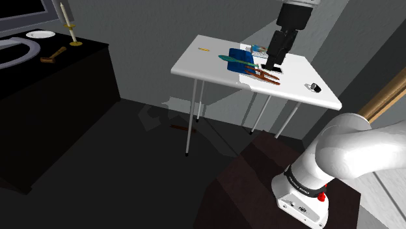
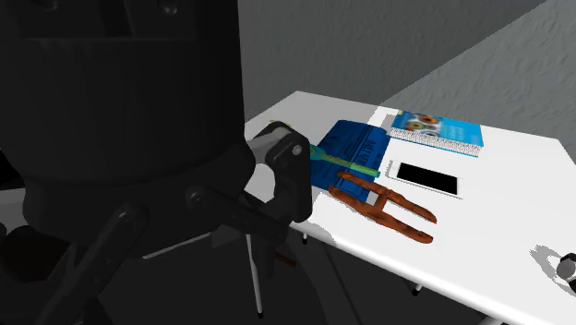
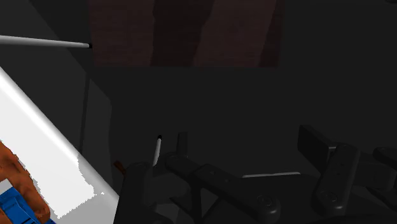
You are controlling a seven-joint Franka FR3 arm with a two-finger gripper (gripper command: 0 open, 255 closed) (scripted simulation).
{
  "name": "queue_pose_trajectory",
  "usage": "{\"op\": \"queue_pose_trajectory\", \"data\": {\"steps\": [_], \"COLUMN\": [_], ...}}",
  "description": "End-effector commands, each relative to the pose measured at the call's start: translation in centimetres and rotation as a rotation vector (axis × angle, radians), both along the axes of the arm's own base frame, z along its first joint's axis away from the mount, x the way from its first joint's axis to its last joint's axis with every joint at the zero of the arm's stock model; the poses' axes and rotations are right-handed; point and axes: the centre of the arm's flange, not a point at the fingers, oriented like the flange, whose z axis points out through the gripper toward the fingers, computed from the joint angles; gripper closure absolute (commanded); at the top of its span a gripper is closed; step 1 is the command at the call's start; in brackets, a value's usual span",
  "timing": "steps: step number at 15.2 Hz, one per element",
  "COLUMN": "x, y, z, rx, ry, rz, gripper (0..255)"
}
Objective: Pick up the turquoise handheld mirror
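- The black jaws hang released, apart and empty, above the floor in front of the white desk (image 1: pixel 208 65) at the end of the arm (image 1: pixel 291 26).
- Closest to them lie brown tongs (image 1: pixel 267 76), just beneath in the shoulder view.
- The turquoise mirror (image 1: pixel 228 59) lies flat across a blue pad (image 1: pixel 242 55), to the shoulder view's left of the jaws, with nothing gripping it.
- Its long axis runs across the desk: the head is at the shoulder view's left and the slim handle points back toward the jaws, so the handle tip is the nearer part.
- In the second exterior view the head sits partly behind the hand, and the handle crosses the pad's near edge.
- Farther out rest a phone (image 2: pixel 426 176) and a book (image 2: pixel 436 130).
- The coming move likely needs a shift in over the desk toward the handle, then a descent with the jaws set across it.
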Motion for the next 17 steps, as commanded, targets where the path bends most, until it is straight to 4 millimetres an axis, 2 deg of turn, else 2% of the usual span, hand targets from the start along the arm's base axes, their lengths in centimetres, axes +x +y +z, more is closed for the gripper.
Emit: {"op": "queue_pose_trajectory", "data": {"steps": [1, 17], "x": [0.0, 10.9], "y": [0.0, -15.3], "z": [0.0, -6.9], "rx": [0.0, -0.036], "ry": [0.0, -0.073], "rz": [0.0, 0.159], "gripper": [0, 0]}}
